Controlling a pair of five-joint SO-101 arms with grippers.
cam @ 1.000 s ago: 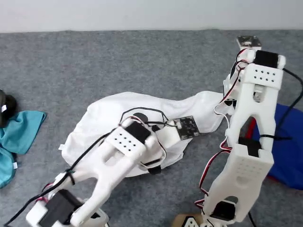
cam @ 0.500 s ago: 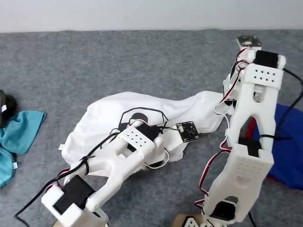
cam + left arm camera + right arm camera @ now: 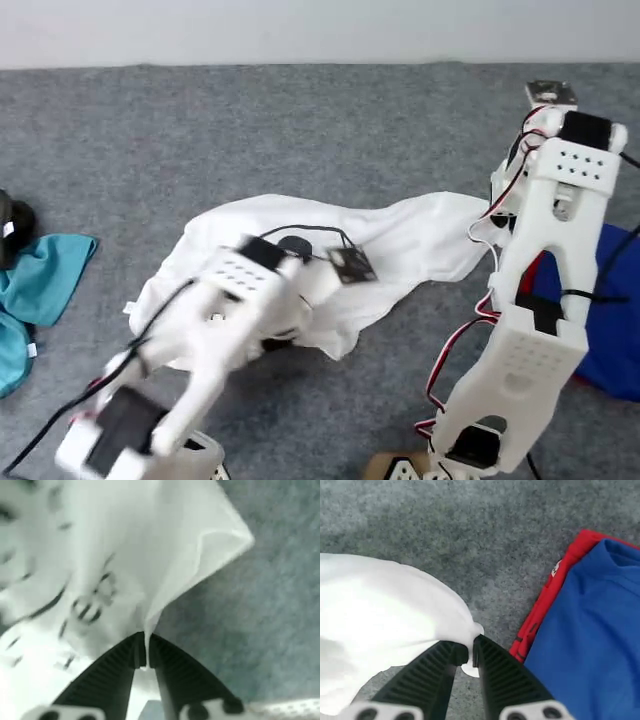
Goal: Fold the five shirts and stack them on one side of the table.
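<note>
A white shirt (image 3: 400, 240) with a dark print lies crumpled in the middle of the grey table. My left gripper (image 3: 143, 656) is shut on a fold of the white shirt (image 3: 150, 545) at its near side, and the cloth hangs lifted from the fingers. My right gripper (image 3: 471, 655) is shut on the edge of the white shirt (image 3: 385, 610) at its right end. Just beside that end lie a blue shirt (image 3: 590, 610) and a red shirt (image 3: 555, 595) under it, seen in the high view as blue (image 3: 610, 320) behind the right arm.
A teal shirt (image 3: 40, 275) lies bunched at the table's left edge, with a dark object (image 3: 10, 225) beside it. Bare grey table (image 3: 300, 130) stretches along the far side.
The left arm has swung left, pulling the shirt's near edge with it. The right arm has shifted slightly right, drawing the shirt's right end that way.
</note>
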